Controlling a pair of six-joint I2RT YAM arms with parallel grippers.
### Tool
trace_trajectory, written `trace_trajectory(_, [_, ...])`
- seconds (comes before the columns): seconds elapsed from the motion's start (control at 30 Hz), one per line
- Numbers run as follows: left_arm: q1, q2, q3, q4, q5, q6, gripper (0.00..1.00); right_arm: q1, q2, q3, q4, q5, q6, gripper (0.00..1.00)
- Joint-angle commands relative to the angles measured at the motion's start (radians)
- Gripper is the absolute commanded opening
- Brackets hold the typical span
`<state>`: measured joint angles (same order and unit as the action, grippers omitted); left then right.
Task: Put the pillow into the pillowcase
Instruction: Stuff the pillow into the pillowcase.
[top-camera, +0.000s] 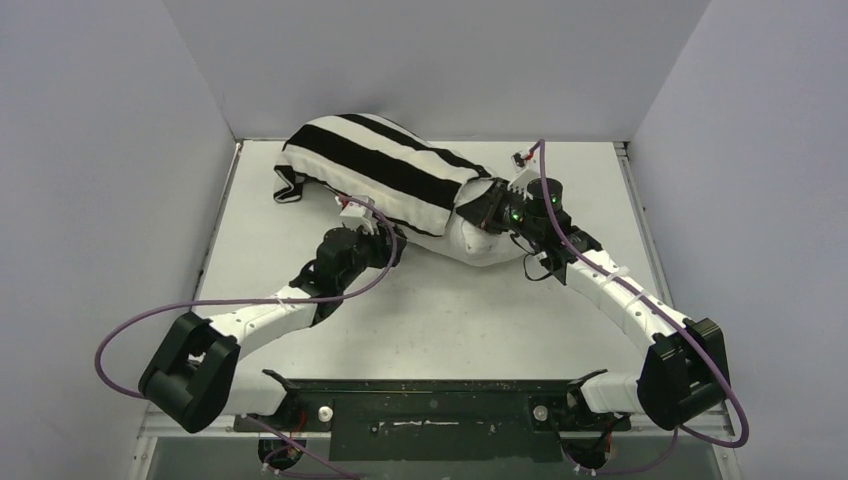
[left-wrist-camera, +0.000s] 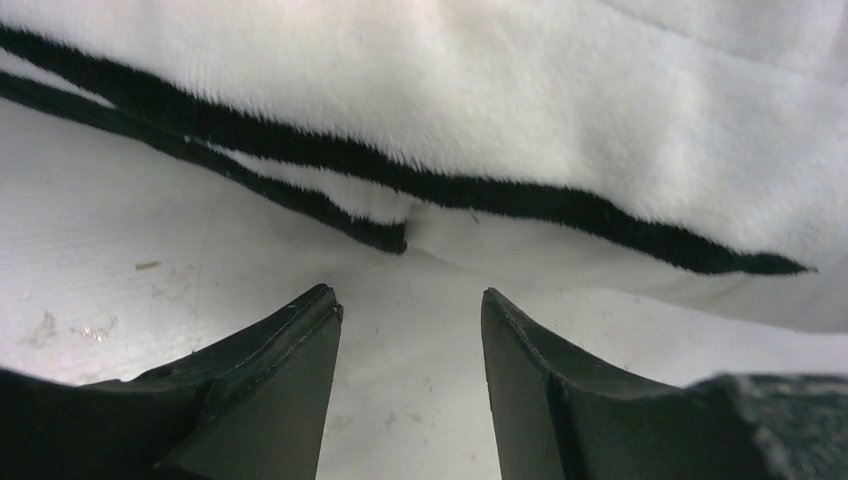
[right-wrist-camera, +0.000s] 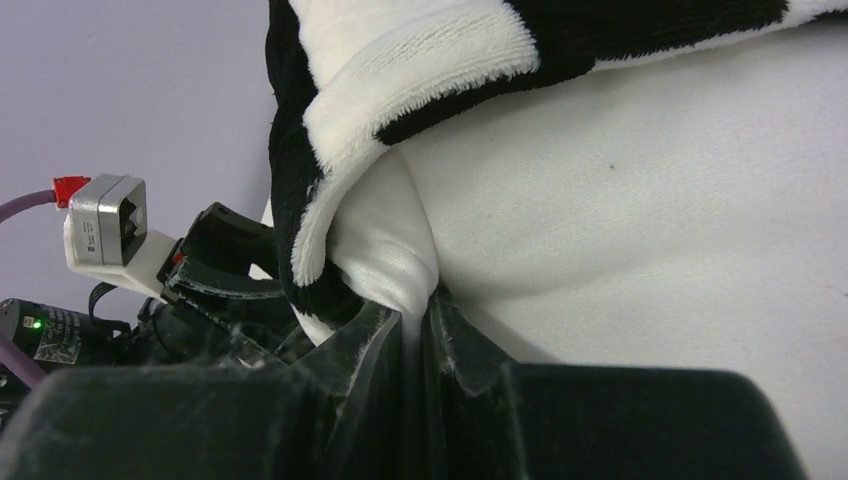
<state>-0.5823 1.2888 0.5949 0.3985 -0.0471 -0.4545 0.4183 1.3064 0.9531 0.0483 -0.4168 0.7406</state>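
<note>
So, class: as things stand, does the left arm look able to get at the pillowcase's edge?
Probably yes. The left gripper is open and faces the pillowcase hem, with only a strip of table between them and nothing in the way.

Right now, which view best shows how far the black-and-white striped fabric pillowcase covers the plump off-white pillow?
Top external: whole striped pillowcase visible, off-white pillow end bare. Left wrist shows just a hem stretch; right wrist, a hem corner close up.
</note>
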Motion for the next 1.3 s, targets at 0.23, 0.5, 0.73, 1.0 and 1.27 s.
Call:
trace_trajectory(0.23, [-0.010, 0.182, 0.129, 0.293, -0.223, 0.171, 0.54, -0.014, -0.029, 0.047, 0.121, -0.010, 0.036, 0.00])
trace_trajectory(0.5, [-0.025, 0.074, 0.258, 0.155, -0.168, 0.280, 0.00, -0.037, -0.007, 0.083, 0.279, -0.125, 0.194, 0.00])
trace_trajectory(0.73, [-0.076, -0.043, 0.658, -0.192, 0.022, 0.292, 0.00, -0.032, -0.010, 0.209, 0.282, -0.113, 0.287, 0.00])
trace_trajectory(1.0, [-0.095, -0.058, 0.573, -0.251, 0.309, 0.190, 0.00, -0.039, -0.035, 0.011, 0.317, 0.072, 0.288, 0.00])
trace_trajectory(1.27, [-0.183, 0.028, 0.647, -0.160, 0.587, 0.100, 0.00, -0.055, 0.074, -0.047, 0.436, 0.227, 0.411, 0.00])
